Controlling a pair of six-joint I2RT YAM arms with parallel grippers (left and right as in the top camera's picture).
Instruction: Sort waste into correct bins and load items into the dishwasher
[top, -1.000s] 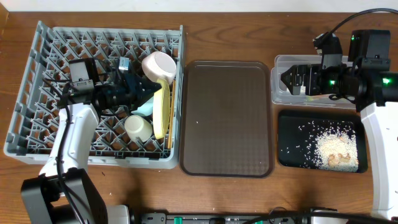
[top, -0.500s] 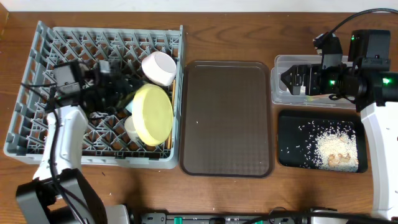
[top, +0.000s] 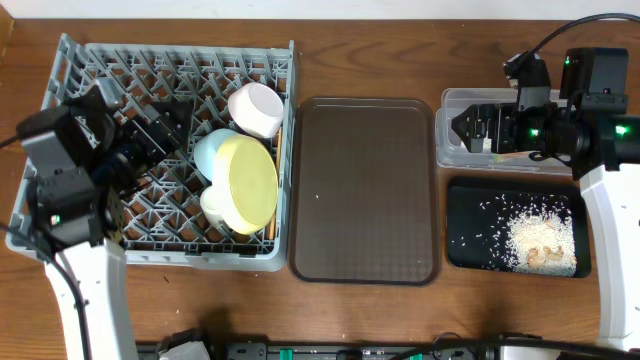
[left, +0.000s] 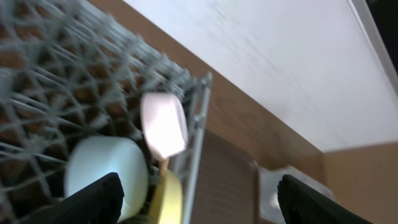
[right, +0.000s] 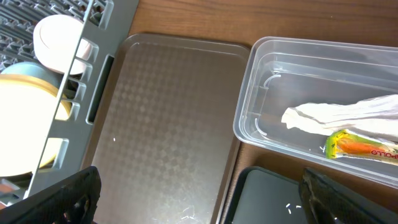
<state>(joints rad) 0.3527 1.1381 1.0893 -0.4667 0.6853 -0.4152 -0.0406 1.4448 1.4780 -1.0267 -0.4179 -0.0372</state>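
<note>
Presently, the grey dish rack stands at the left end of the table and holds the crockery. A yellow plate leans on edge near the rack's right wall. A light blue bowl rests against the plate's left side, and a white bowl lies tipped on its side just beyond them. The chopsticks show only as a thin wooden strip along that right wall, beside the plate. The left gripper hangs over the rack, left of the blue bowl, its fingers spread wide with nothing between them. A brown serving tray lies mid-table, between the rack and the bins. The right gripper hovers over the clear tub at the far right, fingers likewise parted and holding nothing. Inside the tub lie a crumpled white napkin and a green-and-yellow wrapper, touching each other. The black tray sits just beside the tub on its near side and carries scattered rice, heaped toward its right end.
</note>
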